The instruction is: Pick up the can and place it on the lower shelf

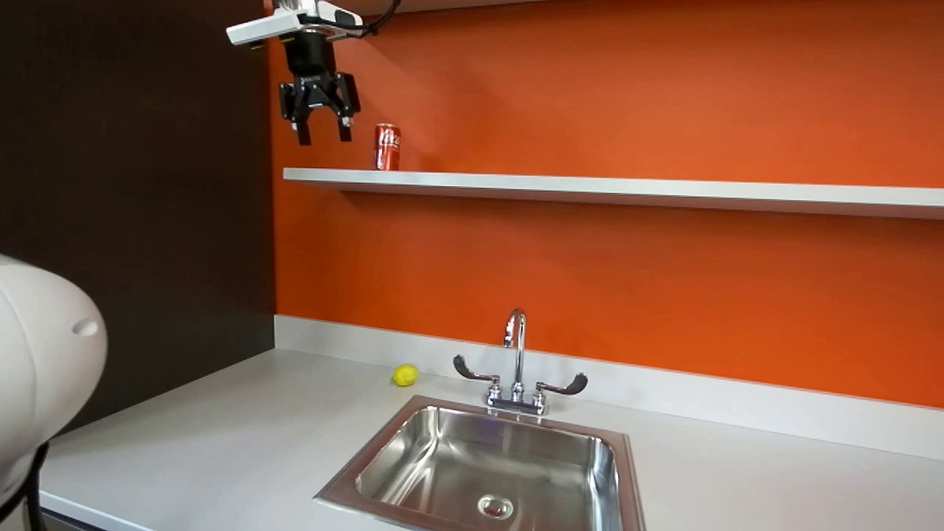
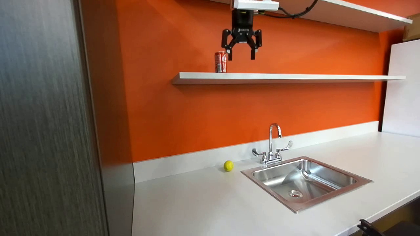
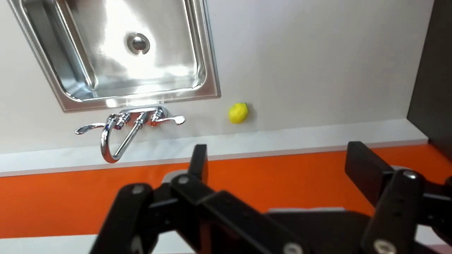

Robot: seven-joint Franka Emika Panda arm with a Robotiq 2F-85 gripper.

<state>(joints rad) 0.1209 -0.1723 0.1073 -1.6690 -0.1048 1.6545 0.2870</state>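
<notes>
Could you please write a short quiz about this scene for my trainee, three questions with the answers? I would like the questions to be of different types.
1. True or false: the can stands upright on the lower shelf.

2. Where is the lemon?
A) on the counter, near the sink
B) inside the sink
C) on the lower shelf

3. Is the gripper open or closed, and what does it hold?

Key:
1. True.
2. A.
3. Open; it holds nothing.

An exterior view's edges cut off the lower shelf (image 1: 612,186) and the sink (image 1: 468,472).
</notes>
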